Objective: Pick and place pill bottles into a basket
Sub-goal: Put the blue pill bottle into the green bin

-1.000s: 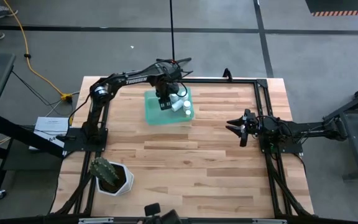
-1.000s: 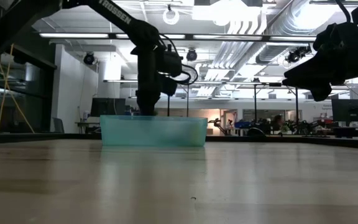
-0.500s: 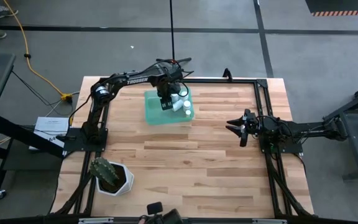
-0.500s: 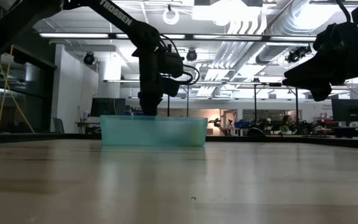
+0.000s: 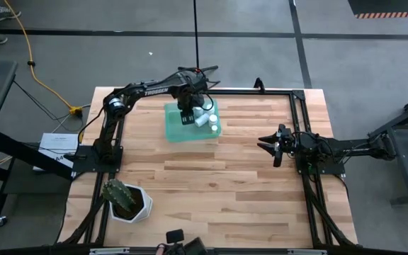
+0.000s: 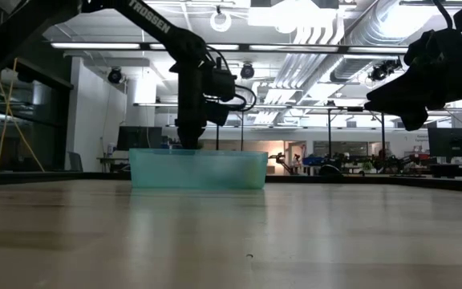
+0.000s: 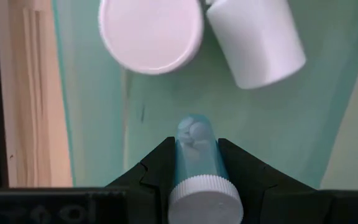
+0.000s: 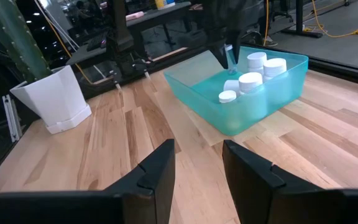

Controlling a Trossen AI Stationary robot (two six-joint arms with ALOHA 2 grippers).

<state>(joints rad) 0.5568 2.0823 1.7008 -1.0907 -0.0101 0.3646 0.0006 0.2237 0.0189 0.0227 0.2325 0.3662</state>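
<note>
The basket [image 5: 183, 131], a translucent teal bin, stands at the table's far middle. Several white-capped pill bottles [image 5: 205, 119] rest in its right half, two of them lying large in the left wrist view [image 7: 253, 37]. My left gripper [image 5: 187, 117] points down into the basket, shut on a small clear bluish pill bottle [image 7: 194, 140] with a white cap [image 7: 205, 200]. From the right wrist view that bottle [image 8: 230, 57] shows inside the basket [image 8: 241, 115]. My right gripper [image 5: 269, 145] waits at the table's right side, open, nothing between its fingers [image 8: 157, 171]. My left gripper pinches the bluish bottle's body just below its cap [image 7: 191, 165] between its two fingers [image 7: 157, 171]. The fingers come from above, pointing down. The bottle stands upright in the hold, cap up. Whether its lower end touches the basket floor I cannot tell.
A white hexagonal pot with a cactus [image 5: 126, 200] stands at the table's near left corner. A black frame rail [image 5: 261, 91] runs along the table's far edge behind the basket. Bare wood lies between the basket and the near edge.
</note>
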